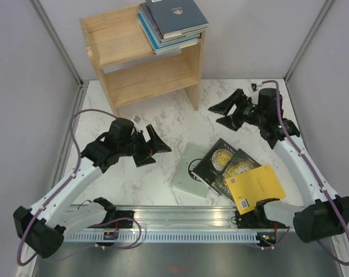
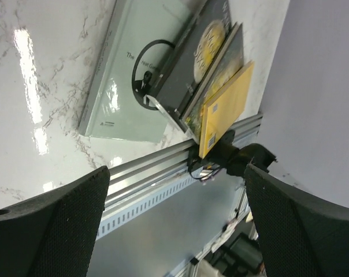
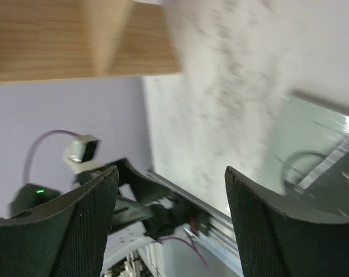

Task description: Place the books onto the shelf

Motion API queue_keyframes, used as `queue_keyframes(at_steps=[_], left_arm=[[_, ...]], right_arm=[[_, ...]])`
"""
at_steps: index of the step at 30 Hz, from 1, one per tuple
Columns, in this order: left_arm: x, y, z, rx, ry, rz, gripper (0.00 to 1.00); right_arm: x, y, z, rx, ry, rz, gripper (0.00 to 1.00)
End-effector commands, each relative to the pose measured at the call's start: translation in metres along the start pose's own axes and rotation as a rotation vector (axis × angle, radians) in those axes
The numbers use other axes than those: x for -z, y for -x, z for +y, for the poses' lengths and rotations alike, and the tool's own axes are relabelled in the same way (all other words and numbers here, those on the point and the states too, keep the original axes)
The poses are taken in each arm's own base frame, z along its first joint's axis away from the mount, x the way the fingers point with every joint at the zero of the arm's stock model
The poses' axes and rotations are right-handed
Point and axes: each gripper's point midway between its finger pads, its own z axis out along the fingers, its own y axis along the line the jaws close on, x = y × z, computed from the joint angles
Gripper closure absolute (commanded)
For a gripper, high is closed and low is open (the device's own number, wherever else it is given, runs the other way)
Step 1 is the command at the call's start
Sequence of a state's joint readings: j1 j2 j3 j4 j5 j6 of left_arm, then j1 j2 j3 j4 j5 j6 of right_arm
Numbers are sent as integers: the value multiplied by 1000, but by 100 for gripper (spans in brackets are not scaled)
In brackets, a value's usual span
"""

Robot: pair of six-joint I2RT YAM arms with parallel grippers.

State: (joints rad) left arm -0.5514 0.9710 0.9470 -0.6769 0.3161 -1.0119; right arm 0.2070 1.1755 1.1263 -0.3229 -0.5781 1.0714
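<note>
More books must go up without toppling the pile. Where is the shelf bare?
On the shelf, the top tier's left half is bare, bordered by the raised rim and the book stack on its right. The lower tier, between the side panels, looks bare too. The top's right end is crowded by that stack.

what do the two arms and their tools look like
The left arm and right arm have white links with black joints. A purple cable runs along each. The left tool and right tool are black, with broad finely dotted fingers.
</note>
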Motion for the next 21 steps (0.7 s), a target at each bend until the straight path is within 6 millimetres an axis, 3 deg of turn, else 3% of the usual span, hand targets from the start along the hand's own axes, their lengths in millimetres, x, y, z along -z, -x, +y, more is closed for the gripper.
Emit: queue_keyframes(at_steps=[1, 2, 4, 5, 9, 15, 21], left_arm=[[-22, -12, -11, -148, -108, 104, 0], [-39, -12, -8, -155, -108, 125, 0], [-52, -19, -9, -179, -130, 174, 0], [-69, -19, -8, -184, -139, 191, 0], [-104, -35, -12, -193, -215, 295, 1], [-147, -57, -1, -190, -245, 395, 2], [-175, -76, -2, -202, -255, 456, 2]], right_arm=[[20, -41, -122, 31, -473, 149, 22], [22, -45, -133, 37, -508, 172, 23], [31, -57, -155, 49, -577, 220, 24], [35, -61, -160, 51, -592, 227, 24], [50, -82, -183, 24, -639, 251, 24], [66, -105, -189, -22, -621, 258, 24], [81, -116, -192, -31, -637, 259, 24]])
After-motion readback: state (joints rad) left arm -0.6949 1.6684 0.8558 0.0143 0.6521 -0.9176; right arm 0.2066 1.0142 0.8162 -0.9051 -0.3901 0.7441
